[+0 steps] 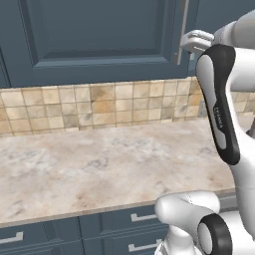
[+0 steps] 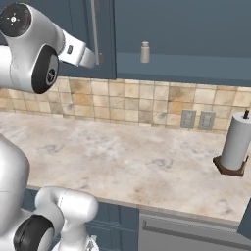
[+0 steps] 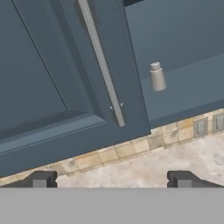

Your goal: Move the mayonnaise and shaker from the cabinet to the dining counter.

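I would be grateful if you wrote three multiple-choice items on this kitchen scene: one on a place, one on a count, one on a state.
1. Where does the small pale grey tapered shaker stand?
A. on the marble-look counter
B. inside the dark blue-grey wall cabinet
C. beside the white paper towel roll

2. How many wall outlets sit in the tan tiles?
A. one
B. two
C. four

3. How are the gripper fingers?
A. open and empty
B. shut on the shaker
C. shut on the handle

Key: 1 B, it stands on the cabinet floor. 2 B, a pair shows. 3 A, the tips stand wide apart.
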Controlling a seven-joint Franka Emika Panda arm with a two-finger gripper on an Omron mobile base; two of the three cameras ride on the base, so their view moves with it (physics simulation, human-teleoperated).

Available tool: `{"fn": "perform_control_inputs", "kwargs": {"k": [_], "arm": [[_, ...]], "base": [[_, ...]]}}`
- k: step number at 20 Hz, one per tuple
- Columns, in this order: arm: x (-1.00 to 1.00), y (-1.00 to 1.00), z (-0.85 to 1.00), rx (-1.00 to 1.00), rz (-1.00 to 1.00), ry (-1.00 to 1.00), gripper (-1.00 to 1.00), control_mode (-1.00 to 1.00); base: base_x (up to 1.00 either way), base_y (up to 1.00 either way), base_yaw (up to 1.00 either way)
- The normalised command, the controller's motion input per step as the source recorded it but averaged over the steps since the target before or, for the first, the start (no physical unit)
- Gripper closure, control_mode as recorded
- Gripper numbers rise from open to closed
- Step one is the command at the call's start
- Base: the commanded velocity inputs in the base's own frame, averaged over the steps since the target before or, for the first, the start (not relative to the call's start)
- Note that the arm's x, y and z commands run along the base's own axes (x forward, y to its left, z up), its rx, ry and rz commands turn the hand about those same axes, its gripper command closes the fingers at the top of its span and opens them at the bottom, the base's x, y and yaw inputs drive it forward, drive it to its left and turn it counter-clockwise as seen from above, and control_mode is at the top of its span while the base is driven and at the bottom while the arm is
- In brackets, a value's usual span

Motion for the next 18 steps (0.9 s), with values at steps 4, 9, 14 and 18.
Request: {"fn": "perform_control_inputs", "kwargs": {"k": [4, 9, 14, 18], "arm": [[0.52, 0.00, -0.11, 0.00, 0.03, -0.08, -1.00, -1.00], [0.51, 0.00, -0.07, 0.00, 0.03, -0.03, -1.00, -1.00], [0.50, 0.00, 0.00, 0.05, 0.03, 0.00, -1.00, -1.00], [0.49, 0.00, 0.00, 0.06, 0.03, 0.00, -1.00, -1.00]], "base": [[0.00, 0.00, 0.00], [0.00, 0.00, 0.00], [0.00, 0.00, 0.00], [0.00, 0.00, 0.00]]}}
